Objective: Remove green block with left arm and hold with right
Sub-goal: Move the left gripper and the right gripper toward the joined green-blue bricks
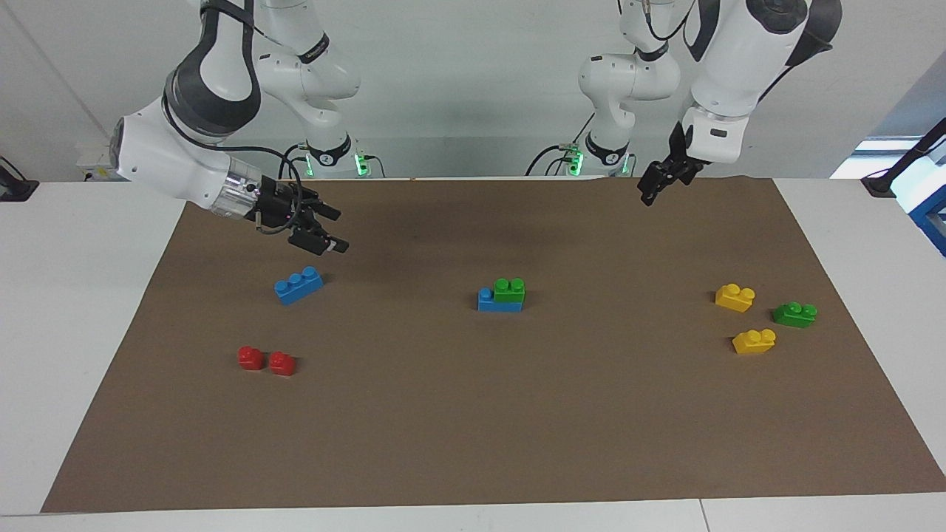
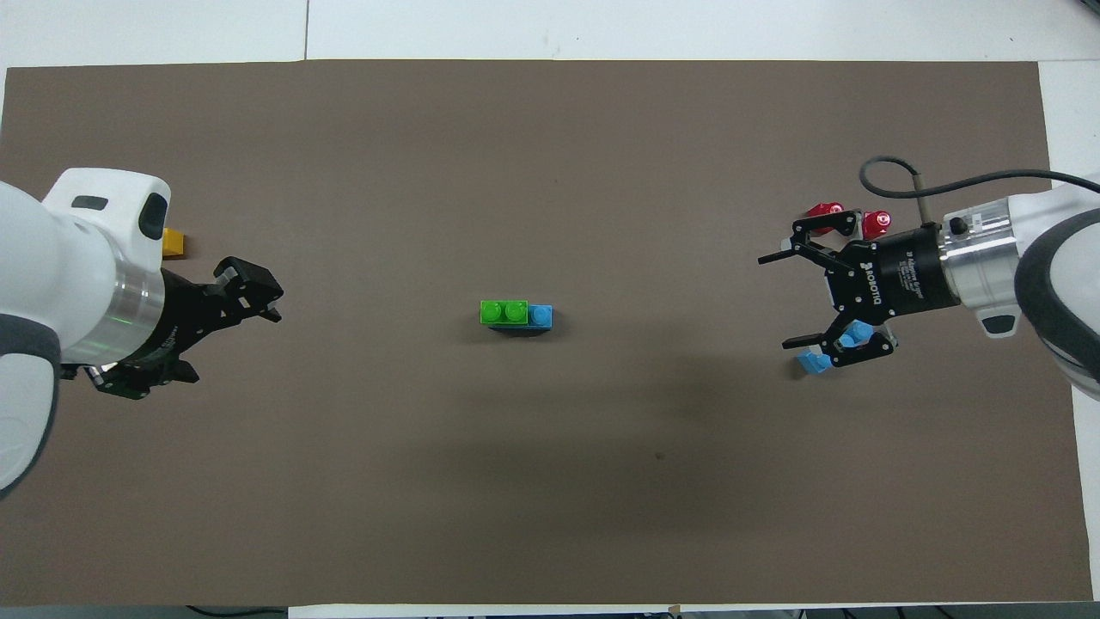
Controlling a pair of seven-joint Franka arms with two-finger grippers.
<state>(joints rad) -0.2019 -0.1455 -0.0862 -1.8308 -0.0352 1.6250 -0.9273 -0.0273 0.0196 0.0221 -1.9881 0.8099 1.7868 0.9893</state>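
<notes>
The bright-green two-stud block (image 1: pixel 509 290) sits on a blue brick (image 1: pixel 488 301) in the middle of the brown mat; it also shows in the overhead view (image 2: pixel 504 311). My left gripper (image 1: pixel 654 185) hangs in the air, open and empty, over the mat toward the left arm's end, well apart from the block; it also shows in the overhead view (image 2: pixel 236 344). My right gripper (image 1: pixel 338 230) is open and empty in the air, tilted toward the middle, above the loose blue three-stud brick (image 1: pixel 298 285); it also shows in the overhead view (image 2: pixel 773 303).
Two red bricks (image 1: pixel 250 358) (image 1: pixel 281 363) lie toward the right arm's end. Two yellow bricks (image 1: pixel 734 297) (image 1: pixel 754 340) and a darker green brick (image 1: pixel 794 315) lie toward the left arm's end. From overhead the left arm hides most of them; one yellow corner (image 2: pixel 174 243) shows.
</notes>
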